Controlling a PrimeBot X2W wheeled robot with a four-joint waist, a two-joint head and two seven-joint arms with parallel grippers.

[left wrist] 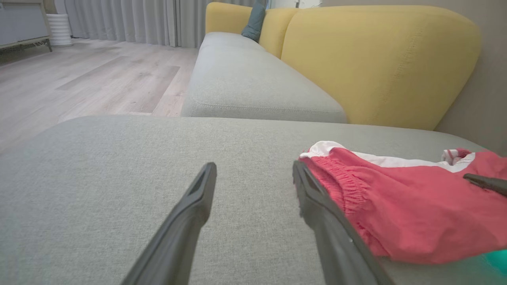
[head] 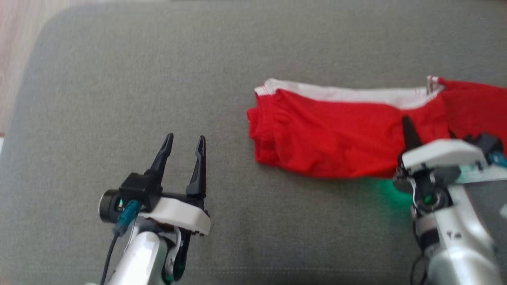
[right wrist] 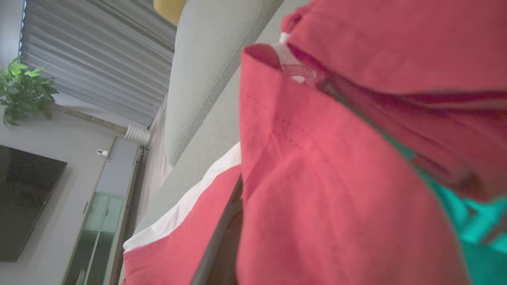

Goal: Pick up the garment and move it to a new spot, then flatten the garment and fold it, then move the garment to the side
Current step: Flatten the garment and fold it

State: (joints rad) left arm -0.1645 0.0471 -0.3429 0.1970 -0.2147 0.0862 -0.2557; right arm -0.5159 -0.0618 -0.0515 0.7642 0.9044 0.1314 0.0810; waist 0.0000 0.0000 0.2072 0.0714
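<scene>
- While sitting low over the cushion, the left gripper is holding its 2 fingers wide apart, gripping nothing.
- The right gripper is pinching shut on the garment near its right end, red cloth draping over its fingers.
- The garment, red with a white band, is lying across the cushion's right half, apart from the left gripper.
- A yellow backrest is rising behind.

In the head view, the left gripper sits at the lower left, its 2 dark fingers spread wide and pointing up, pale forearm below. At the lower right, the right gripper has its fingers pressed together, pinching the garment.
</scene>
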